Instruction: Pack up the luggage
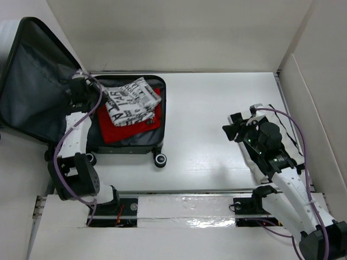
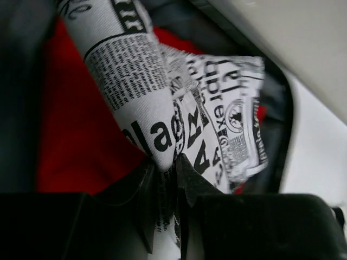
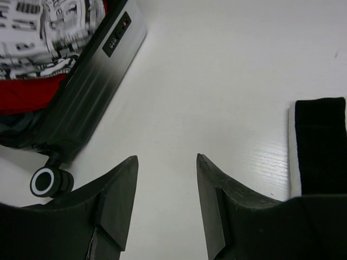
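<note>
Suitcase (image 1: 126,145) sits open at the far left of the table (image 1: 217,97), lid flopped out leftward. Left gripper (image 2: 174,168) is pinching the newsprint cloth (image 1: 130,100) over the red garment (image 1: 127,129). I'd lay it flat inside the walls before letting go. Right gripper (image 3: 167,162) hangs spread over the table, right side. "lag" reads clearly on the print.

White table (image 1: 217,103), one open luggage (image 1: 127,145) on it
It sits at the far-left corner, lid (image 1: 32,92) flopped open to the left, caster wheels (image 1: 160,160) resting on the tabletop toward the near edge.
</note>
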Motion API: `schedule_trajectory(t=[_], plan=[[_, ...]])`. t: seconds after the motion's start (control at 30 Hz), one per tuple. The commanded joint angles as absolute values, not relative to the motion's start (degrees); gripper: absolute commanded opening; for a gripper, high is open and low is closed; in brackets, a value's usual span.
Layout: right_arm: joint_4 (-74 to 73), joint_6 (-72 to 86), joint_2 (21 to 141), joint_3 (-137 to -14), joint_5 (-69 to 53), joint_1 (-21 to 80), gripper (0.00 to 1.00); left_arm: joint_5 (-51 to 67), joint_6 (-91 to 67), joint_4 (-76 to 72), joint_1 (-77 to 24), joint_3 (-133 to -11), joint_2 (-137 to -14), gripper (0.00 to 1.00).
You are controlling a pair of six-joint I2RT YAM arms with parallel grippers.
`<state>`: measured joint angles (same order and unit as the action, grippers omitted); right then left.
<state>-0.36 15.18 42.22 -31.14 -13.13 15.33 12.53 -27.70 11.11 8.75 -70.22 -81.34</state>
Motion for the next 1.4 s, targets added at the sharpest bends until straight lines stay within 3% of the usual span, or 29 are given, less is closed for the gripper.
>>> schedule_trajectory(t=[0.0, 0.13, 0.17, 0.27, 0.33, 0.37, 0.43, 0.47, 0.5, 0.53, 0.57, 0.63, 0.67, 0.77, 1.0, 1.13, 1.23, 1.37], plan=[[3.96, 14.68, 42.01, -31.03, -15.03, 14.94, 0.54, 16.09, -28.56, 6.86, 14.22, -63.30, -84.71, 0.00], [3.43, 14.33, 41.92, -31.20, -15.56, 14.94, 0.58, 19.57, -30.58, 6.59, 21.52, -58.37, -89.20, 0.08], [3.25, 14.33, 41.92, -31.20, -15.47, 14.94, 0.59, 20.73, -31.02, 6.24, 23.71, -56.62, -89.03, 0.29], [3.17, 14.24, 42.19, -31.03, -14.07, 14.94, 0.59, 21.54, -31.47, 5.10, 24.43, -52.66, -84.40, 0.69], [2.90, 14.33, 43.06, -30.94, -12.40, 14.94, 0.54, 20.92, -31.20, 4.75, 24.43, -51.68, -80.97, 0.69], [1.77, 14.59, 43.59, -31.11, -11.26, 14.94, 0.35, 19.96, -31.64, 4.66, 23.82, -51.51, -77.12, 0.70], [0.18, 15.47, 46.13, -31.99, -6.26, 14.94, 0.17, 15.92, -31.20, 5.36, 18.92, -52.99, -73.56, 0.69], [-2.96, 16.08, 46.93, -32.25, -4.15, 14.94, 0.03, 13.91, -30.68, 5.97, 16.55, -54.91, -70.43, 0.68], [-4.38, 18.00, 47.72, -32.43, 1.96, 14.94, 0.01, 11.80, -30.50, 6.15, 11.22, -56.06, -68.92, 0.65], [-5.00, 18.63, 49.20, -32.34, 4.81, 14.94, 0.01, 7.25, -30.24, 5.98, 8.20, -56.94, -67.51, 0.65], [-4.84, 19.24, 49.91, -31.39, 7.36, 14.25, 0.10, 5.21, -29.97, 5.28, 5.22, -57.82, -65.32, 0.65], [-4.75, 21.70, 51.32, -30.42, 12.64, 13.37, 0.36, 1.34, -29.45, 4.66, -3.46, -60.11, -64.25, 0.63], [-3.27, 22.23, 52.89, -29.11, 13.27, 12.66, 0.57, 0.88, -29.27, 3.79, -6.39, -60.81, -64.07, 0.61], [-1.59, 23.99, 55.54, -27.86, 14.06, 9.32, 0.74, 0.53, -28.74, 1.85, -18.05, -62.05, -65.73, 0.55], [-0.88, 23.56, 70.29, -32.86, 12.67, 5.28, 0.75, -2.20, -30.58, -6.56, -36.80, -57.94, -70.58, 0.52], [-6.31, 20.92, 84.16, -44.25, 9.58, 3.87, 0.71, -2.45, -31.91, -13.96, -43.22, -52.04, -70.49, 0.52], [-10.98, 19.08, 89.37, -49.03, 11.68, 4.48, 0.62, -10.09, -29.89, -13.62, -50.42, -51.94, -71.71, 0.52], [-15.02, 18.81, 93.24, -53.34, 12.39, 5.01, 0.35, -8.55, -30.76, -18.00, -51.94, -48.88, -72.77, 0.54]])
